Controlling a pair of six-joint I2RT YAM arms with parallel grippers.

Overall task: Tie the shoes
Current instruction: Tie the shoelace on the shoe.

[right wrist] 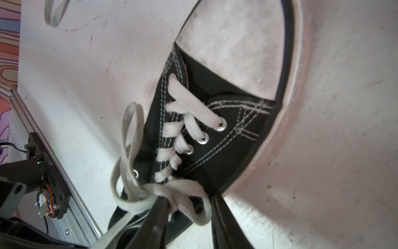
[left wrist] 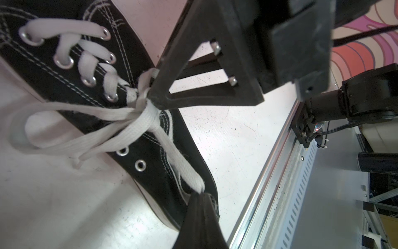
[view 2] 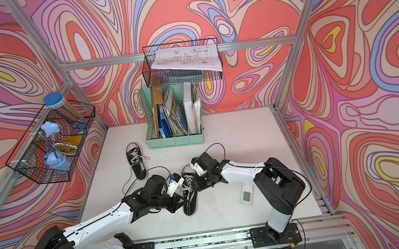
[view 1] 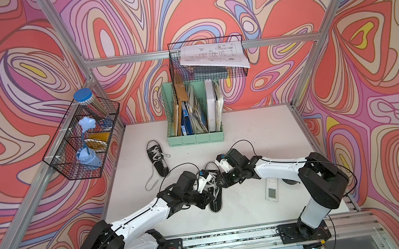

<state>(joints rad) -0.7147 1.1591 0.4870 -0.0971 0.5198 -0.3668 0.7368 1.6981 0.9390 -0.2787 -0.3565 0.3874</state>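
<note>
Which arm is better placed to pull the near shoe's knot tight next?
Probably left. The left gripper is shut on a lace strand running straight from the knot, ready to pull. The right gripper has its fingers apart at the knot, a loop between them, unclamped.

I read the sneaker (left wrist: 150, 151) farther from the mint-green file organizer (view 1: 195, 138) black canvas, white laces (left wrist: 137, 120), white stitching; second sneaker (view 1: 162, 169) beside it same. Walls (view 1: 205, 8) swirled red-pink-purple.

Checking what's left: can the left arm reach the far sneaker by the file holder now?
Probably, once freed: left gripper is shut on the near shoe's lace, but bare table lies toward the far sneaker.
</note>
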